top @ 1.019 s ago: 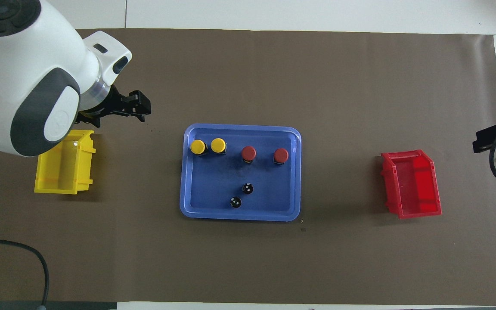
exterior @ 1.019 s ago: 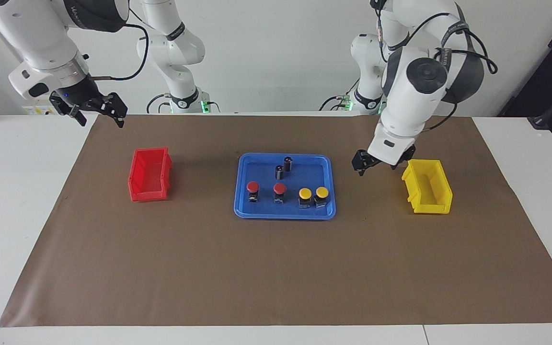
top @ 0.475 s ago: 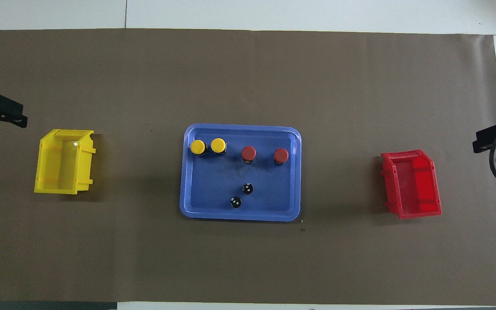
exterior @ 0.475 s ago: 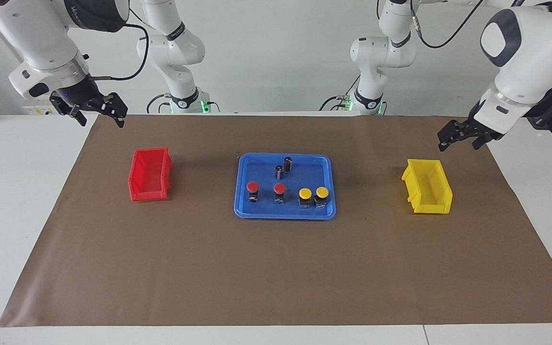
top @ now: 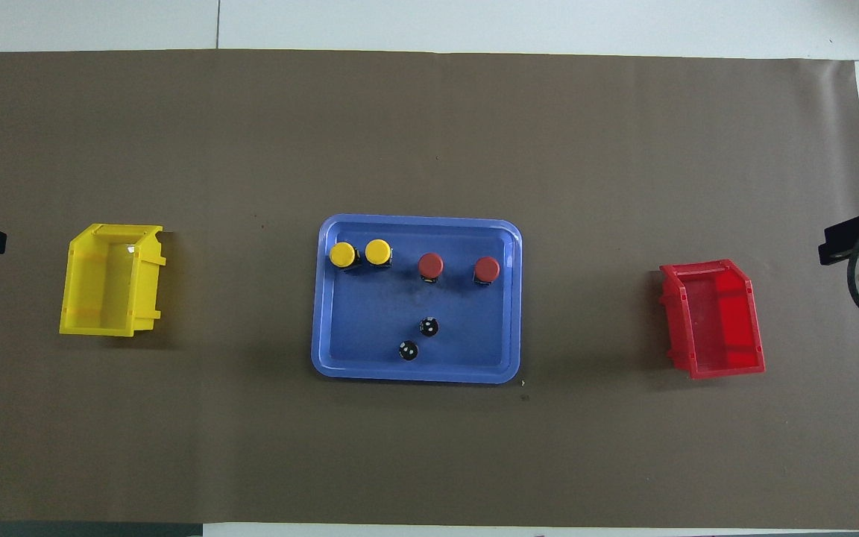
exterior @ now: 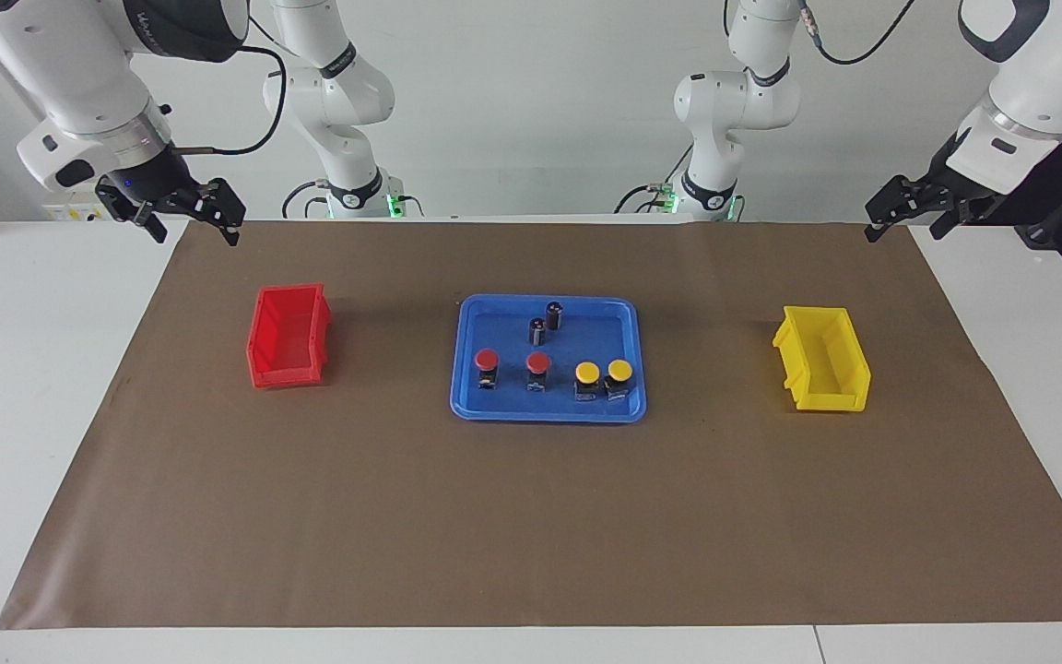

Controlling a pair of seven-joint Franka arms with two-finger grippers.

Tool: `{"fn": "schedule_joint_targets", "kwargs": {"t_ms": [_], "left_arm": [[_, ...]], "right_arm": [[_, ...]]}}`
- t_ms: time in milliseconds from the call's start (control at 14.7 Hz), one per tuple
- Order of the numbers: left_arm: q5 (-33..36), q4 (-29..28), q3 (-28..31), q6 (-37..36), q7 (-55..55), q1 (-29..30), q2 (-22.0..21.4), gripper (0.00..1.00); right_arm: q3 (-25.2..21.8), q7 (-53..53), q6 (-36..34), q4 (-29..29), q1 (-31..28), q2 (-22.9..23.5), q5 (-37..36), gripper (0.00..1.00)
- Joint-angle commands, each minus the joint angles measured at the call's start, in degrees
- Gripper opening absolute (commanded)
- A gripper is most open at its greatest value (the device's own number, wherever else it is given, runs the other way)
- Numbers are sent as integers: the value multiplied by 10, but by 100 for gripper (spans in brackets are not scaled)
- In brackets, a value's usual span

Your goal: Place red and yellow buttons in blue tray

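While its fingers stand spread and hold nothing, the left gripper (exterior: 911, 205) hangs over the corner of the brown paper (exterior: 531, 516) at its own arm's end of the table; a second ago it hung low between the tray and the yellow bin (exterior: 823, 371), so this arm has lifted and pulled clear. Right gripper (exterior: 182, 210): fingers parted, empty, waiting over the paper's corner at its own end, unmoved. Red and yellow buttons (exterior: 549, 371): four, upright, in one row inside the blue tray (exterior: 466, 406), along the rim farther from the robots. Two dark cylinders (exterior: 546, 321): same tray, nearer the robots. Red bin (exterior: 287, 336): nothing seen inside. Judgement: task looks complete, the arms retiring.
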Motion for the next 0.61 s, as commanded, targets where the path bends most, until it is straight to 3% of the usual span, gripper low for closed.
{"fn": "schedule_joint_targets", "kwargs": {"t_ms": [0, 340, 543], "left_arm": [[0, -15, -2, -13, 15, -8, -31, 100], [0, -36, -9, -6, 1, -65, -55, 100], [0, -34, -57, -6, -12, -34, -58, 100]], "right_arm": [[0, -5, -9, 2, 1, -4, -4, 100], [0, -5, -9, 2, 1, -4, -4, 100], [0, -5, -9, 2, 1, -4, -4, 100]]}}
